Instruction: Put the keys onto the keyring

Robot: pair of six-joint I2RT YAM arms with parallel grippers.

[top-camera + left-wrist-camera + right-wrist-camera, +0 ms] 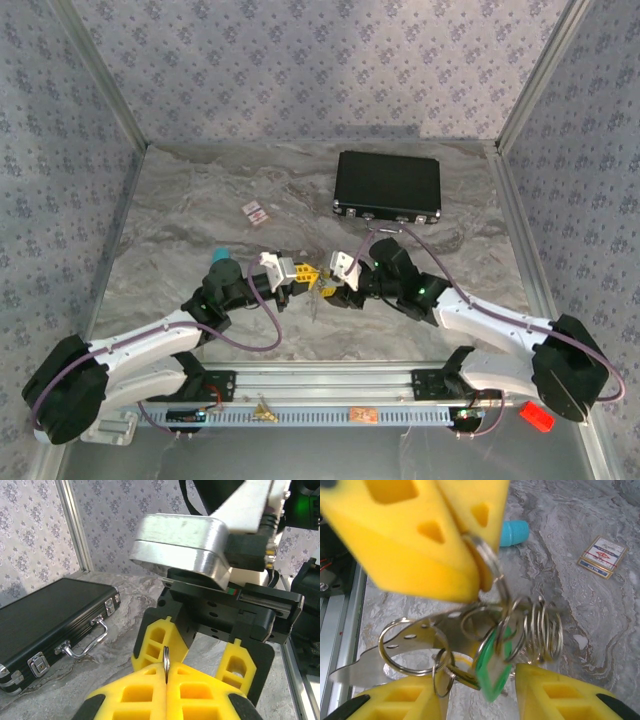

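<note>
Threading looked midway: left gripper (pixel 166 680) pinched keyring (pixel 487 555), right gripper (pixel 485 700) spread around green key (pixel 492 672) at 6 o'clock; regrip likely needed next.

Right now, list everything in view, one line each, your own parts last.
table: one, grey marbled, walled by patterned panels.
black case: one, black with metal latches, back of the table, just right of centre.
card: one, red and white, flat on the table, left of the case.
teal thing: one, teal, on the table by the left arm.
keyring: one, silver, pinched edge-on.
smaller rings: several, silver, bunched under the keyring.
green key: one, bright green head, in the bunch.
metal tag: one, silver with holes, in the bunch.
red object: one, red, near edge by the right arm's base.
left pincer: yellow fingers, shut on the keyring.
right pincer: yellow fingers, open either side of the bunch.
</note>
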